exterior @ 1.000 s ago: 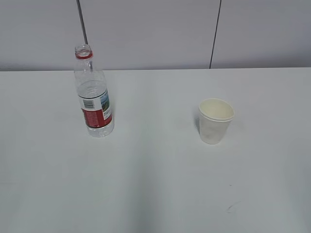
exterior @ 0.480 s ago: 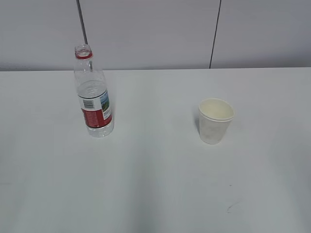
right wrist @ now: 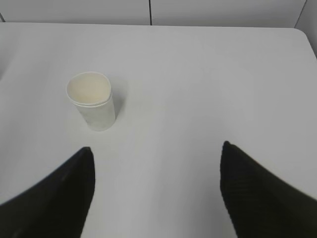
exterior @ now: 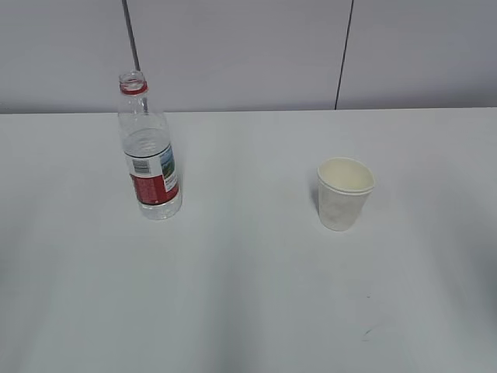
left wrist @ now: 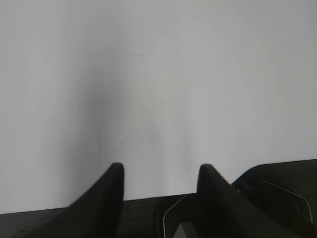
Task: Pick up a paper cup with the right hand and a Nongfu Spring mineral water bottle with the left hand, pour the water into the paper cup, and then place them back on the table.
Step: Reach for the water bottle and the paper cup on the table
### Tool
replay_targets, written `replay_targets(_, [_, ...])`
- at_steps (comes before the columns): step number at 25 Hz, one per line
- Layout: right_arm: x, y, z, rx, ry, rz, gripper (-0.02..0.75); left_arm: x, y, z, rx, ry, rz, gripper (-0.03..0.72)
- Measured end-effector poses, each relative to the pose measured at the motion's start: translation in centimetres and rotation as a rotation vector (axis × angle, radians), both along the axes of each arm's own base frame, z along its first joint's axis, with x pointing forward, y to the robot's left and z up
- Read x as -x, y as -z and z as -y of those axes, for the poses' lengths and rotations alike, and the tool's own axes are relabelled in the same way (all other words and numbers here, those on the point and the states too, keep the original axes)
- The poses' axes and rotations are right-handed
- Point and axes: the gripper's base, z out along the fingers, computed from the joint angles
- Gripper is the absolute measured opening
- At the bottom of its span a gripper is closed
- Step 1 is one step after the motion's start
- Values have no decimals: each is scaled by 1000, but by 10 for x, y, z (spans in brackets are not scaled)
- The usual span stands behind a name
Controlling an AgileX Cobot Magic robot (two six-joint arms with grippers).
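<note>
Ahead and left of the wide-spread, empty right hand point(right wrist: 156, 158) jaws: upright paper cup point(right wrist: 93, 102) on desk point(right wrist: 208, 84); left hand point(left wrist: 159, 181) jaws parted, empty, bottle unseen

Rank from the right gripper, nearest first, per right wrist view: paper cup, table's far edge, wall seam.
1. paper cup: upright on the table, ahead and left of the open right gripper.
2. table's far edge: beyond the cup.
3. wall seam: vertical line on the wall behind that edge, farthest.

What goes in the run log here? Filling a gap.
stage: pre-grasp | Nongfu Spring mineral water bottle: upright, uncapped, untouched | paper cup: upright, untouched | both end effectors: open, empty
</note>
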Motion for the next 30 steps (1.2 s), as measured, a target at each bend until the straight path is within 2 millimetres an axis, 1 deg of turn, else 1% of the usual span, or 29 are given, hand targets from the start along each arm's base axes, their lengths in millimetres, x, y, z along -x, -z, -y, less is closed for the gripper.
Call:
replay_targets(3, [-13,3,-1,-13,-1,-19,587,-15,-6,2,35,2,-21,312])
replay_targets(5, [-18,3,-1,-17,-1,-17,587,-27,-10,3,49,-2,14,312])
replay_targets(7, [-23,3,-2,-20,-1,-6,587,-39,-14,4,69,-9,100,312])
replay_targets(12, [-31,3,-2,-23,0,11,587,-63,-34,1,63,-22,420,312])
replay_targets(14, [-34,4,-2,-23,1,11,587,-71,-36,0,57,-30,507,312])
replay_targets(16, [-38,3,-2,-23,2,23,587,-79,-30,-1,52,-45,568,312])
replay_targets(20, [-49,3,-2,-24,4,58,587,-93,-5,-2,58,-71,630,312])
replay_targets(24, [-64,5,-2,-26,7,124,587,-104,20,6,67,-36,649,312])
replay_targets(26, [-72,13,-2,-26,10,158,587,-111,29,13,72,-7,648,312])
replay_targets(28, [-79,28,-2,-26,13,174,587,-117,35,20,76,22,644,312])
replay_targets(30, [-82,43,-2,-25,16,188,587,-123,40,24,75,36,643,312])
